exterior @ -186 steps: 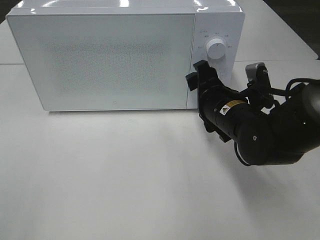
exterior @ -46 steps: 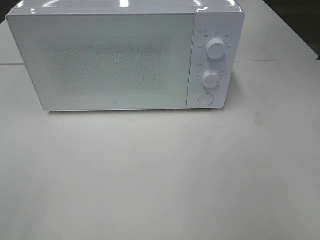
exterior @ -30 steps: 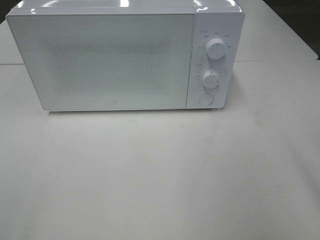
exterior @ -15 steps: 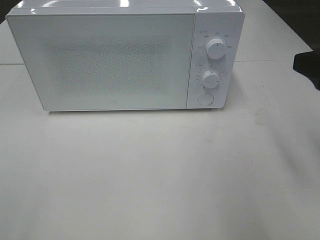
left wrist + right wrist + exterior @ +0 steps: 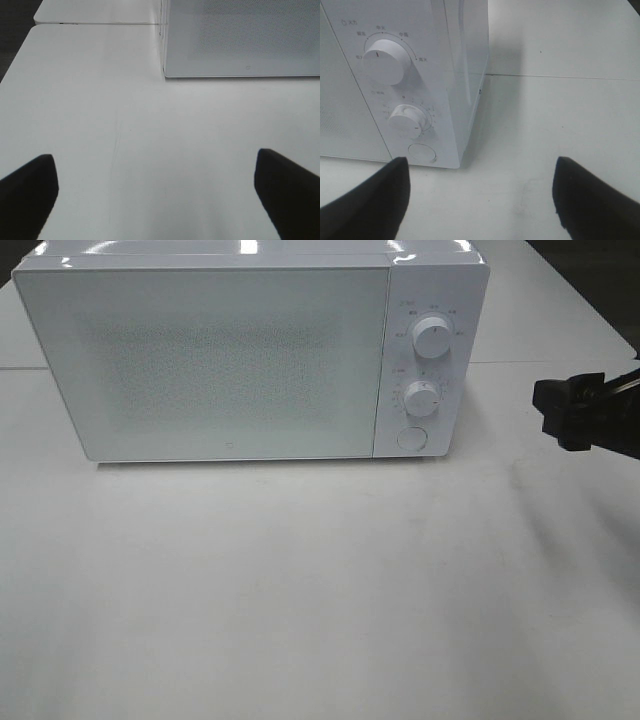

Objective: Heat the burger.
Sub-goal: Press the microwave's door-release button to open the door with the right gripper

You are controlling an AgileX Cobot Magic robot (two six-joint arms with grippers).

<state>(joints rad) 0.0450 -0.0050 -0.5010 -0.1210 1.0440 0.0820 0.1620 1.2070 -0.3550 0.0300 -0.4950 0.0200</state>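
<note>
The burger is out of view in every frame. The white microwave (image 5: pixel 230 360) stands at the back of the table with its door shut. My right gripper (image 5: pixel 556 412) reaches in from the right edge, level with the control panel and well clear of it. In the right wrist view the right gripper (image 5: pixel 480 200) is open with nothing between its fingers (image 5: pixel 365 200), facing the microwave's (image 5: pixel 420 75) control panel. In the left wrist view my left gripper (image 5: pixel 157 195) is open and empty over bare table, in front of the microwave's (image 5: pixel 240 40) left corner.
The control panel carries an upper knob (image 5: pixel 432 337), a lower knob (image 5: pixel 422 398) and a round button (image 5: pixel 410 438). The white table (image 5: pixel 300 590) stretches in front of the microwave. A seam between two tabletops (image 5: pixel 560 76) runs to the microwave's right.
The right gripper has come into the high view from the right edge, moving left toward the microwave. A moment ago only its tip showed there. The microwave has not moved.
</note>
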